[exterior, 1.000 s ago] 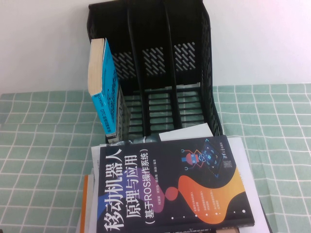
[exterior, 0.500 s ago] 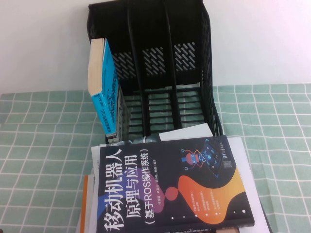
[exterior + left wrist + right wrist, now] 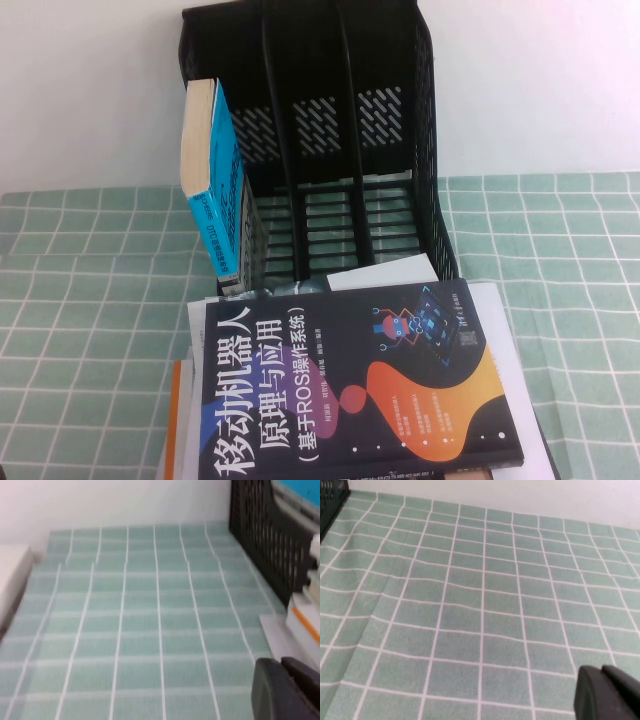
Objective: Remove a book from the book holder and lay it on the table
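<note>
Nothing of the task looks done yet. The left pincer (image 3: 285, 690) hovers low over the bench (image 3: 80, 300), beside the holder; it is closed. One book (image 3: 215, 175) stands upright in the leftmost of three slots of the single book holder (image 3: 330, 150). The right pincer (image 3: 607, 692) hangs over bare cloth, likewise closed.

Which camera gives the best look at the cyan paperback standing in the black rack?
The high view: the thick cyan paperback book stands upright in the black plastic book holder's leftmost slot, spine and cream page edges showing. The left wrist view catches only a cyan sliver above the holder's side. The right wrist view shows none.
</note>
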`<state>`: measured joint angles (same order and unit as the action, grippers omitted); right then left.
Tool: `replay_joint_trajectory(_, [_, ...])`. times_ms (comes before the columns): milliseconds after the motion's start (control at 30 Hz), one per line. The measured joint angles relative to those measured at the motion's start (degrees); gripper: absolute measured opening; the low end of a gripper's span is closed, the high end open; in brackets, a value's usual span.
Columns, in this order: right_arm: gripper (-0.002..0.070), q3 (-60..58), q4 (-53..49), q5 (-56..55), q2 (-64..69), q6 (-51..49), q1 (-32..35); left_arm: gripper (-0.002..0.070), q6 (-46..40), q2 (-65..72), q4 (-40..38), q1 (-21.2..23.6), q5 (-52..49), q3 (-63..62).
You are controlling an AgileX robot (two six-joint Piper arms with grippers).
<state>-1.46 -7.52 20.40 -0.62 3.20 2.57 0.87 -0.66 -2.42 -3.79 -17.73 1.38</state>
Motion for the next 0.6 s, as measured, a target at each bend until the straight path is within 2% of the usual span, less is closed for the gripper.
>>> replay_joint_trajectory(133, [-0.0002,-0.2,-1.8,-5.0,0.0,0.0,0.0,-0.0001,0.0,0.0,-0.1,0.0,7.1,0.1])
replay_joint_trajectory(433, [-0.0002,-0.2,-2.6,-37.0,0.0,-0.4,0.0,-0.0001,2.2,0.0,-0.1,0.0,32.5,0.1])
replay_joint_trajectory(600, [-0.0002,-0.2,-2.5,-50.6,0.0,-4.8,0.0,-0.0001,3.7,0.0,-0.2,0.0,41.1,0.1])
